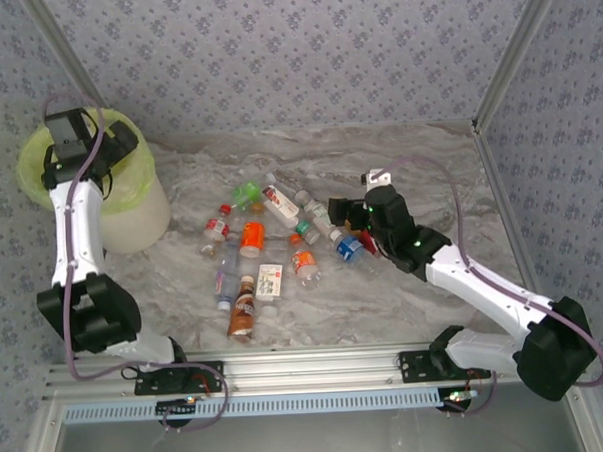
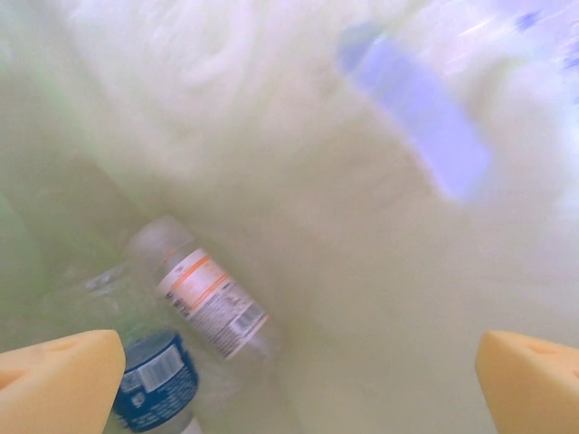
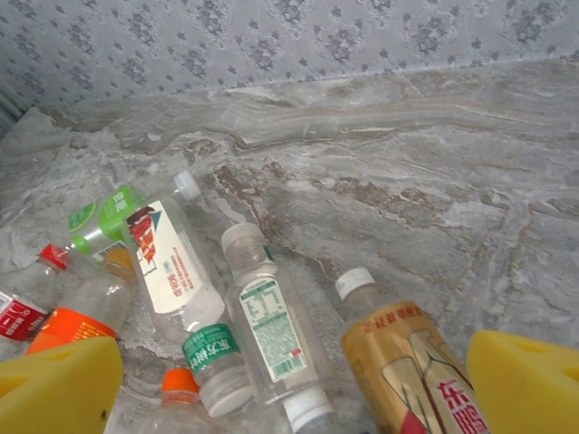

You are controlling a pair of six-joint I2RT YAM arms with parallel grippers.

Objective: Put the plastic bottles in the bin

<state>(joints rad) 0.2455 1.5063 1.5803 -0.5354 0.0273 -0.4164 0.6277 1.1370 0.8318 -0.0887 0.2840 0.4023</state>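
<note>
Left gripper (image 2: 298,378) wide open, empty, over bin (image 1: 146,221) (bottles (image 2: 213,303) lying inside), right gripper (image 3: 291,384) likewise, above bottles (image 3: 271,325) on table (image 3: 434,181)

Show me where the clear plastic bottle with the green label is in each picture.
Top external: the green-labelled clear plastic bottle lies at the pile's far end.
Right wrist: that bottle is at the left edge, halfway down.
Left wrist: looks into the yellow-green bin bag.
Shared landmark: the white-labelled bottle beside it.
</note>
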